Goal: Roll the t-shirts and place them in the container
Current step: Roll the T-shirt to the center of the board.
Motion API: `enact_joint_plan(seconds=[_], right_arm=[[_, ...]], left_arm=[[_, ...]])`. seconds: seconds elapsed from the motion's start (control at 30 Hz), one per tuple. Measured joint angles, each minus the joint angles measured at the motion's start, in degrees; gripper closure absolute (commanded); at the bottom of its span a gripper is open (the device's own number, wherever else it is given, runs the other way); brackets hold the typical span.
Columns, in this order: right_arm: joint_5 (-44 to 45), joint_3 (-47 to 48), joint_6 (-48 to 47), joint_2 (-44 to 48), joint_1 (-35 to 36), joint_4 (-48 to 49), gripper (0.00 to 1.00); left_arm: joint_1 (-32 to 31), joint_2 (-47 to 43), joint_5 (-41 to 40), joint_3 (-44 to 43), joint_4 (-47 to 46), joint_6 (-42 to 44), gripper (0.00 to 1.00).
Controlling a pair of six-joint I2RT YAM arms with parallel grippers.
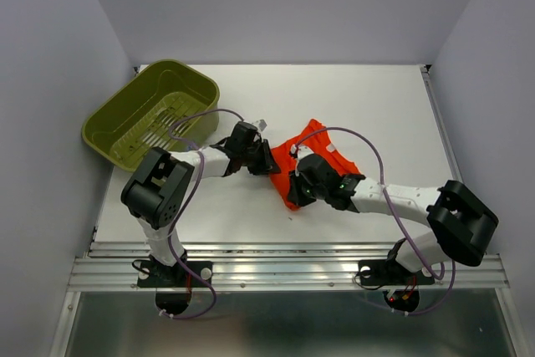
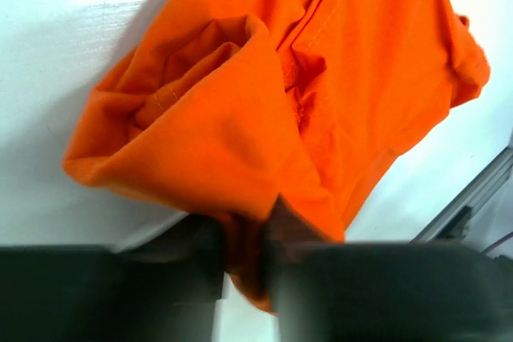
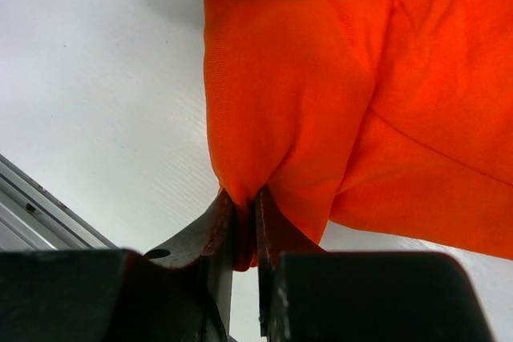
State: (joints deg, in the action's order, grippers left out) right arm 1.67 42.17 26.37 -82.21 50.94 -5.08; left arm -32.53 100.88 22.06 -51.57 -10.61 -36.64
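Both pincers clamped on the bunched shirt. My left pincer (image 2: 244, 234) is closed on a pinch of the t-shirt (image 1: 311, 141), and my right pincer (image 3: 244, 222) is closed on another fold. The shirt lies crumpled on the table (image 1: 376, 106) at the centre of the top view, between the two pincers. I judge the cloth light, soft and limp: it will sag and crease, so edges and corners are the best places to hold. Collar, sleeves and hem cannot be told apart among the folds. From above, my arms cover much of the cloth.
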Motion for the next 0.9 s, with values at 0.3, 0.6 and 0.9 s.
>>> enact_joint_plan(seconds=[0.3,0.6,0.9], right_arm=[[2.2,0.7,-3.0,0.1,0.0,-2.2,0.36],[11.1,6.4,-6.8,-0.1,4.8,-7.9,0.32],[21.1,10.4,-8.9,-5.4,11.9,-9.7,0.3]], left_arm=[[-0.2,0.0,-1.8,-2.8,3.8,-1.0,1.0],[-0.2,0.2,-3.1,-5.2,7.8,-2.2,1.0],[-0.2,0.2,-4.1,-5.5,9.7,-2.7,1.0]])
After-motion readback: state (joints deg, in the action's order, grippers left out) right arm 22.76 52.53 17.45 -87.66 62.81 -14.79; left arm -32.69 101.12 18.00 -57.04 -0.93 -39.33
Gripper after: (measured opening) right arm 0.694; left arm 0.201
